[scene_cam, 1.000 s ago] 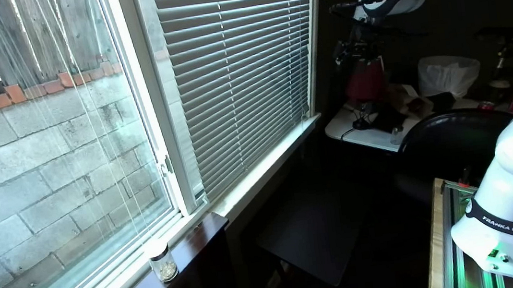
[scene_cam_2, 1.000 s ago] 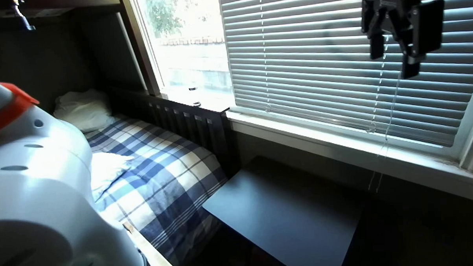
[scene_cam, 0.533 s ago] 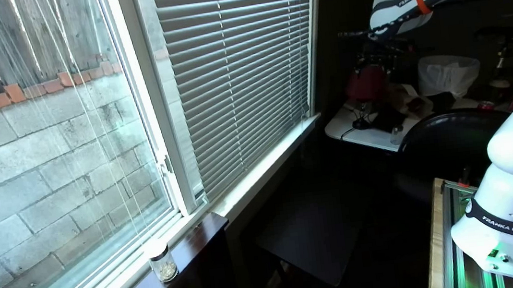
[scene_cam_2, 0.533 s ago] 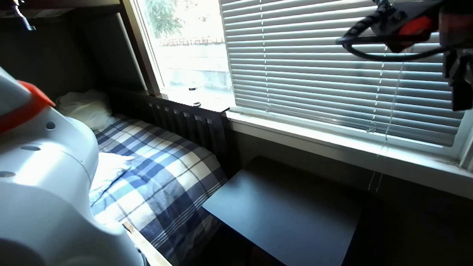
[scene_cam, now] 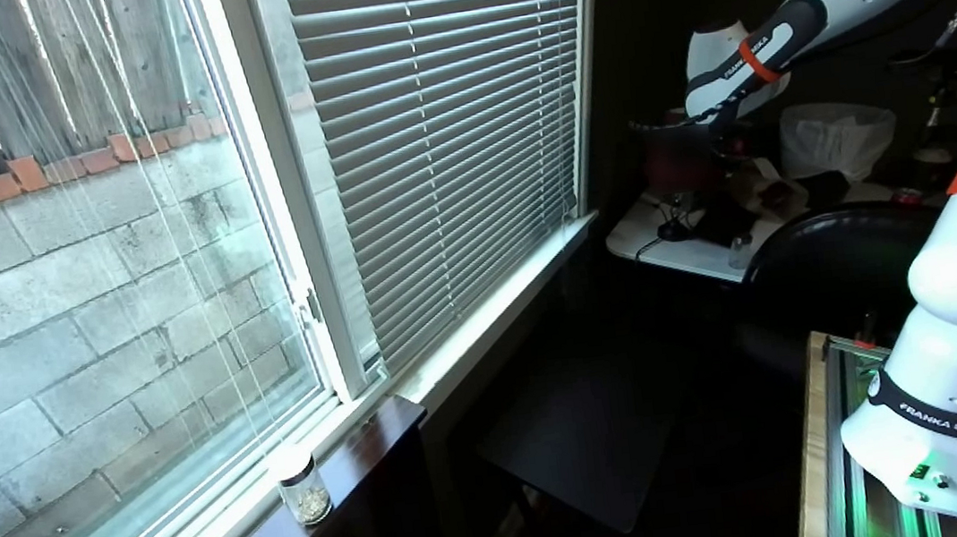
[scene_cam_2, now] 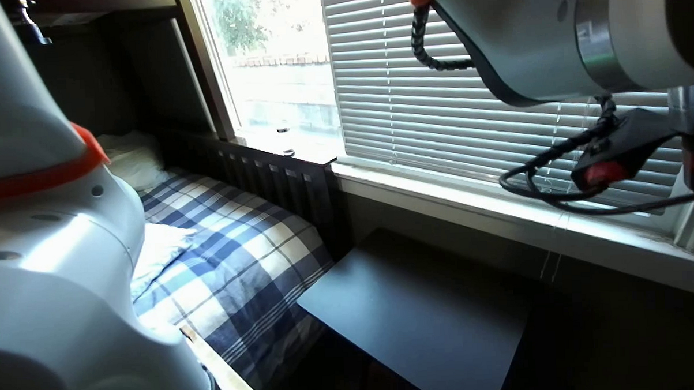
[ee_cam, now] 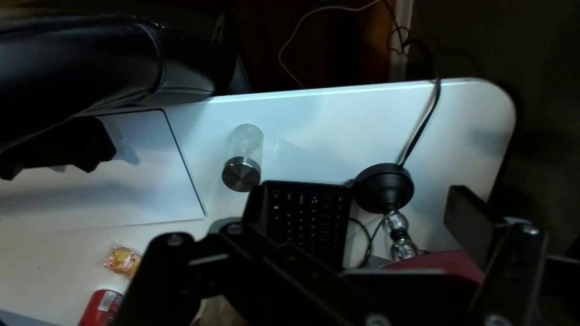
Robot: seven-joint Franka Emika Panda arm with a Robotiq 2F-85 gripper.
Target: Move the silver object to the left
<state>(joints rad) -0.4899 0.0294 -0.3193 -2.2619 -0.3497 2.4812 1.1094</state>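
A clear glass jar with a silver lid [ee_cam: 241,174] stands on the white table [ee_cam: 317,122] in the wrist view. In an exterior view the same jar [scene_cam: 740,251] shows small near the table's front edge. My gripper [ee_cam: 361,210] is open and empty in the wrist view. Its fingers are wide apart above the table, over the keyboard and lamp area. The jar lies just beyond and outside the left finger in the picture, apart from it as far as I can tell. In the exterior views the fingers are lost in the dark or outside the picture.
A black keyboard [ee_cam: 308,217] and a lamp base [ee_cam: 384,188] with a red shade [ee_cam: 435,265] lie between the fingers. A black chair [ee_cam: 90,63] overlaps the table edge. A red can [ee_cam: 102,308] and yellow packet [ee_cam: 122,260] lie at left. Another jar [scene_cam: 304,491] stands by the window.
My arm has lowered toward the white table, in front of the red lamp. In an exterior view the gripper has moved right and down, out of the picture. The jars have not moved.
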